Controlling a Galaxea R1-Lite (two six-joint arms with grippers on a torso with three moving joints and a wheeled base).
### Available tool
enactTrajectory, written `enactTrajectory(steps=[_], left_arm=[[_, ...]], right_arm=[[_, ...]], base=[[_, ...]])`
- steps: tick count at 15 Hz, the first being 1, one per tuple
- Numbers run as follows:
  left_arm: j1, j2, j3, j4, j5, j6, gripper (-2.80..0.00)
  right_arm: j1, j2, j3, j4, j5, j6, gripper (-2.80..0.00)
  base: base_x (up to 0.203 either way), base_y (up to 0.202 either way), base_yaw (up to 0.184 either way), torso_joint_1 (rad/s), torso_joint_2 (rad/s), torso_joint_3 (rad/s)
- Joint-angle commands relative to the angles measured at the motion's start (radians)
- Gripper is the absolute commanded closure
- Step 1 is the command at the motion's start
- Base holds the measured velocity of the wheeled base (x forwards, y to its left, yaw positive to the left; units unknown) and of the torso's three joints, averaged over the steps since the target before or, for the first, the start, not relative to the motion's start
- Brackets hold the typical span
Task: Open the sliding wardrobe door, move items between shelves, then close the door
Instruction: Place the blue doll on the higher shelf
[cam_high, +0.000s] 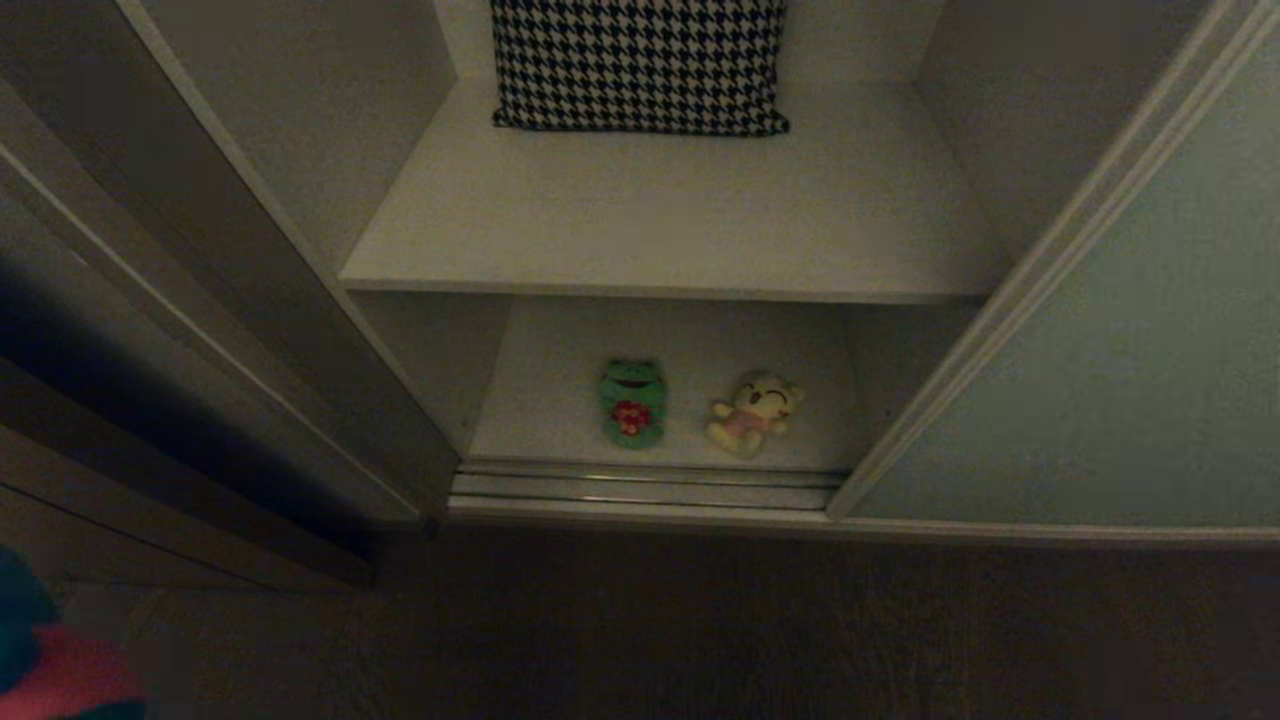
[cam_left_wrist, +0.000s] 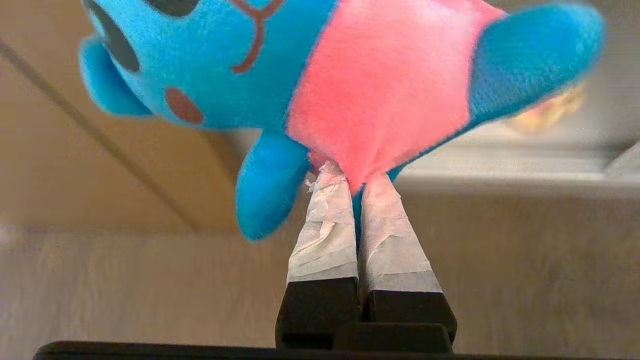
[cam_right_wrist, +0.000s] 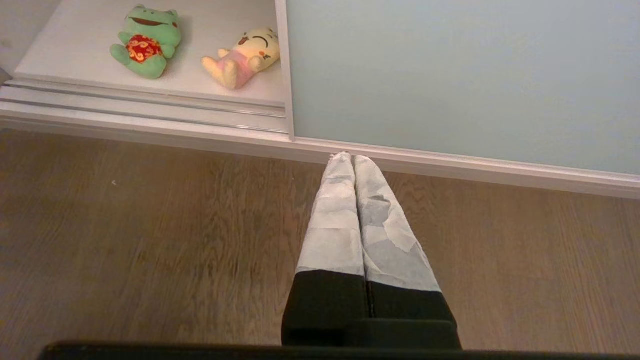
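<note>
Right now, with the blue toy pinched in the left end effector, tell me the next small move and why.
Probably raise the left end effector toward the upper shelf. It is shut on the blue plush toy low at the robot's left; the sliding wardrobe door stands open, and the green frog and yellow plush toy lie on the lower shelf.

The head camera looks steeply down into the open wardrobe, while the right wrist camera, low over the floor (cam_right_wrist: 150, 225), shares its green frog (cam_high: 632, 402) and yellow toy (cam_high: 752, 412); the left wrist camera sits close behind the blue toy (cam_left_wrist: 320, 85).
</note>
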Motion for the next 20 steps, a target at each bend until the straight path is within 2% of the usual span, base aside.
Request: enactTrajectory(steps=[1,4,10,12,16,20], left_arm=[[0.000,0.019,-0.143,0.041,-0.022,0.005,0.00],[-0.005,0.215,-0.310,0.066,-0.092,0.012,0.00],[-0.015,0.820,-0.660,-0.117,-0.169,0.004,0.00],[-0.025,1.040,-0.814,-0.167,-0.180,-0.012,0.00],[-0.099,1.461,-1.110,-0.252,-0.184,-0.043,0.00],[-0.150,1.817,-1.315,-0.417,-0.150,-0.065,0.00]], right_arm=[[0.001,-0.001,0.000,-0.001,0.000,-0.001,0.00],[0.000,-0.001,0.000,-0.001,0.000,-0.001,0.00],[0.000,-0.001,0.000,-0.001,0.000,-0.001,0.00],[0.000,-0.001,0.000,-0.001,0.000,-0.001,0.00],[0.002,-0.001,0.000,-0.001,0.000,-0.001,0.00],[0.000,-0.001,0.000,-0.001,0.000,0.000,0.00]], base=[[0.000,0.000,0.000,0.000,0.00,0.000],[0.000,0.000,0.000,0.000,0.00,0.000],[0.000,0.000,0.000,0.000,0.00,0.000],[0.000,0.000,0.000,0.000,0.00,0.000],[0.000,0.000,0.000,0.000,0.00,0.000],[0.000,0.000,0.000,0.000,0.00,0.000]])
